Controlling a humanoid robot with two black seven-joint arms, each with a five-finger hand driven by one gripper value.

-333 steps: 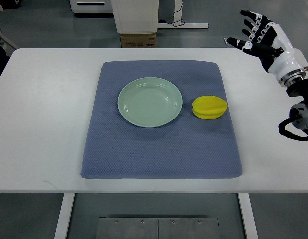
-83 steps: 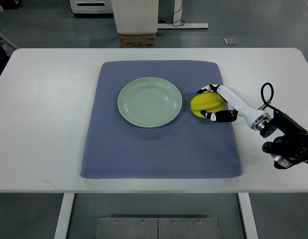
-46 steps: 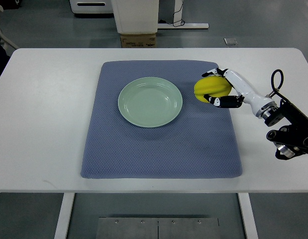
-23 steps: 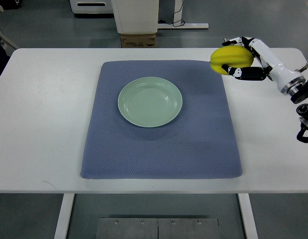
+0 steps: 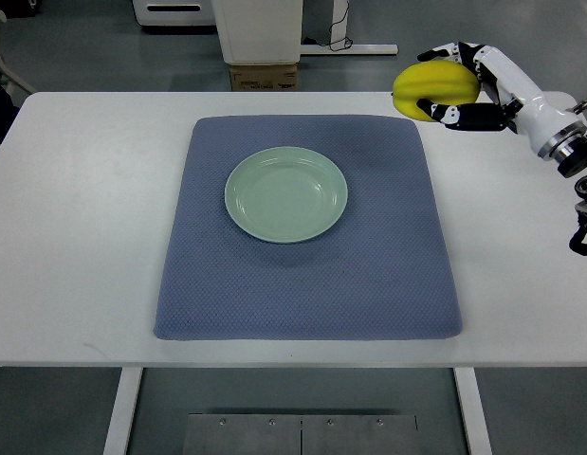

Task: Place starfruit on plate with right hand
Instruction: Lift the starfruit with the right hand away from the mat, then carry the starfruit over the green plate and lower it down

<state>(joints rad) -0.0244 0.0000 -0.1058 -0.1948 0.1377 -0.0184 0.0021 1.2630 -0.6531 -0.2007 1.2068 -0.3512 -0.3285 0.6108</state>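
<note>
My right hand (image 5: 452, 83) holds a yellow starfruit (image 5: 433, 84) high in the air, over the far right corner of the blue mat (image 5: 309, 280). Its black-tipped fingers (image 5: 464, 116) wrap the fruit from the right side and from below. A pale green plate (image 5: 286, 194) sits empty on the mat, left of and nearer than the fruit. The left arm does not show.
The mat lies on a white table (image 5: 75, 218). Beyond the table's far edge stand a cardboard box (image 5: 264, 78) and a white cabinet base (image 5: 258, 28) on the grey floor.
The right hand closed on the starfruit on the mat, then lifted it up and away toward the far right; in the last half second it rose a little more and drifted left.
</note>
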